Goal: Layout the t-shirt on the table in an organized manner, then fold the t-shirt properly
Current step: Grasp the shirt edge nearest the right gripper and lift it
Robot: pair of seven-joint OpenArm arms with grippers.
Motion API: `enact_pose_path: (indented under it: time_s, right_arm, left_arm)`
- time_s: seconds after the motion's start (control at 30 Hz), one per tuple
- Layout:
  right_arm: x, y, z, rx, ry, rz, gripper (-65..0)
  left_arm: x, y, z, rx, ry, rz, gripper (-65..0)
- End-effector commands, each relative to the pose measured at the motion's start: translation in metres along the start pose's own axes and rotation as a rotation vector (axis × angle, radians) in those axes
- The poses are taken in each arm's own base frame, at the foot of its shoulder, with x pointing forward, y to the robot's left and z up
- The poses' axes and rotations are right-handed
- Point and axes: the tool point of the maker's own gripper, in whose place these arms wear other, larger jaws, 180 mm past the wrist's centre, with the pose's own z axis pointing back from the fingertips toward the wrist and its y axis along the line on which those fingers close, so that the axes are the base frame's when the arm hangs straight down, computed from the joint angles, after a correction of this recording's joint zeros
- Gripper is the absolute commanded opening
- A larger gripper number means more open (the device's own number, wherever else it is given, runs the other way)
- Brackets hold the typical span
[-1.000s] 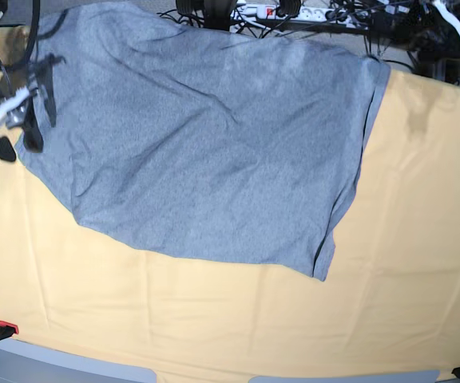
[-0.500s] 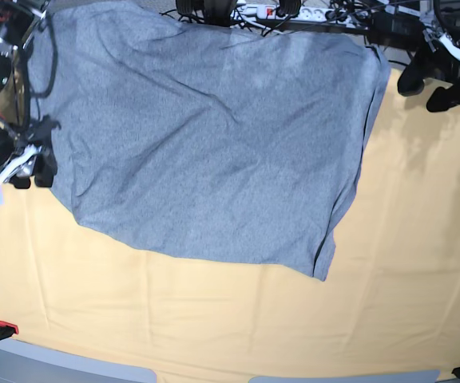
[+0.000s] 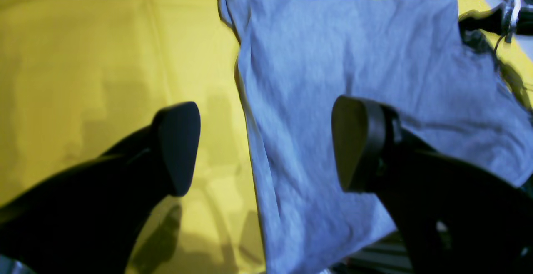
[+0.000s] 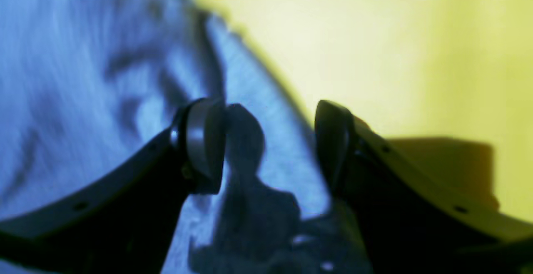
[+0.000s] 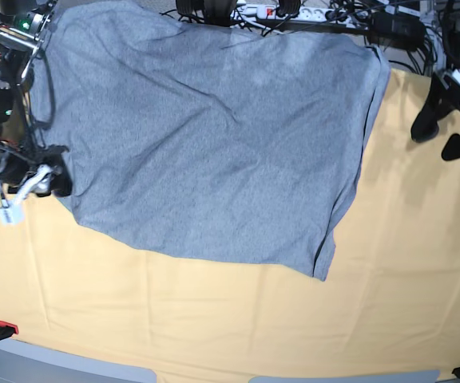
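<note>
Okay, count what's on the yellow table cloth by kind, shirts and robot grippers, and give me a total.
Heather-grey cotton t-shirt: 1
Black two-fingered robot grippers: 2, the left gripper and the right gripper, both open
Total: 3, all over the pale yellow-orange cloth-covered table

Base cam high overhead, facing down on whole table [image 5: 214,319]. My left wrist cam looks down from well above; right wrist cam close, blurred. All share t-shirt [image 5: 206,144].

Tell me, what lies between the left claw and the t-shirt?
Only bare table, its yellow cloth; the base view shows the left claw open beside the t-shirt.
</note>
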Motion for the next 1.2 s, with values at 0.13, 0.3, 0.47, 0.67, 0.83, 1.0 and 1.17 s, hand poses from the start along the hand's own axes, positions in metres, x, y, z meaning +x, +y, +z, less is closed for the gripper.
enact_pose_path:
  time_s: [0.13, 0.3, 0.47, 0.67, 0.83, 1.0, 1.17]
  right_arm:
    - [0.017, -0.019, 0.001, -0.123, -0.016, 0.078, -29.0]
    - [0.022, -0.014, 0.001, -0.093, -0.048, 0.082, -29.0]
    - [0.024, -0.016, 0.001, -0.105, -0.043, 0.098, -29.0]
    - [0.031, -0.032, 0.003, -0.199, -0.046, 0.062, -29.0]
    - [0.028, -0.021, -0.002, -0.155, -0.039, 0.082, -32.5]
    - [0.032, -0.01, -0.003, -0.094, -0.05, 0.139, -64.2]
    - [0.047, 0.003, 0.007, -0.038, -0.09, 0.136, -65.0]
  left_arm:
    - [0.027, -0.008, -0.011, -0.053, -0.076, -0.06, -15.5]
    - [0.016, -0.021, -0.043, -0.141, -0.013, -0.058, -15.4]
    - [0.013, -0.037, -0.078, -0.214, 0.045, -0.107, -15.4]
    - [0.008, -0.065, -0.107, -0.314, 0.096, -0.165, -15.5]
    - [0.005, -0.078, -0.114, -0.358, 0.103, -0.169, -15.5]
    - [0.004, -0.079, -0.115, -0.364, 0.106, -0.17, -15.5]
    - [0.004, -0.079, -0.115, -0.362, 0.107, -0.17, -15.5]
